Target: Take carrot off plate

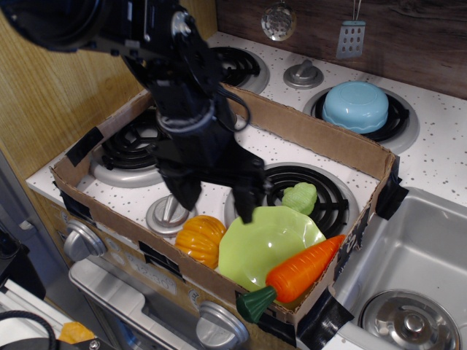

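No writing or brand mark can be read anywhere in the view. The black claw [217,200] hangs over the bench [452,157], a speckled white stove top, with its two fingers spread wide and nothing between them. One fingertip sits above the knob [169,213] at about 9 o'clock from the plate [255,248]; the other reaches the plate's rim at about 11 o'clock, though whether it touches the rim cannot be told. The carrot [295,273] lies across the plate's 4 o'clock edge, its green stub hanging past the cardboard wall [306,131] and its tip pointing toward 2 o'clock. A pumpkin [201,237] rests against the plate at 9 o'clock. A pale green vegetable [300,197] sits at the plate's 1 o'clock, on a burner. A blue bowl [356,106] lies upside down on the far burner.
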{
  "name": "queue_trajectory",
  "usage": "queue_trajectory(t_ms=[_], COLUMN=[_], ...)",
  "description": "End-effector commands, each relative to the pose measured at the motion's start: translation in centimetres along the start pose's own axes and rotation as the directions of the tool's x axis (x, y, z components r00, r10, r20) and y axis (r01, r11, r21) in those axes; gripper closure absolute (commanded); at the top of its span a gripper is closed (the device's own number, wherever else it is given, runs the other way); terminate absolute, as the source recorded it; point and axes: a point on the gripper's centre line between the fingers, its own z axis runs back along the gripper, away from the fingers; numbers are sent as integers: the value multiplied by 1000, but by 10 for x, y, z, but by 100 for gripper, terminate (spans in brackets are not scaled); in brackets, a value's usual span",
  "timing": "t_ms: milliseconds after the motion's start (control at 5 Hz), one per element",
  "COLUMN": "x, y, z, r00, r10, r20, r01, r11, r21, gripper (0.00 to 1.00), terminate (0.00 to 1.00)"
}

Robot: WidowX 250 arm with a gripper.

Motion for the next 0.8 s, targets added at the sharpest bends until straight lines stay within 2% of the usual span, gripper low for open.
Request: queue_trajectory(t_ms=[0, 200, 400, 600], x=[-12, -16, -20, -23], y=[-43, -52, -55, -57], z=[12, -4, -22, -31], r00=[999, 995, 992, 993], r10=[-34, -90, -111, -106], r20=[-16, -42, -64, -55], r01=[32, 83, 100, 96], r11=[994, 985, 984, 983], r21=[-107, -151, -147, -154], gripper=[0, 0, 0, 0], terminate=[0, 0, 0, 0])
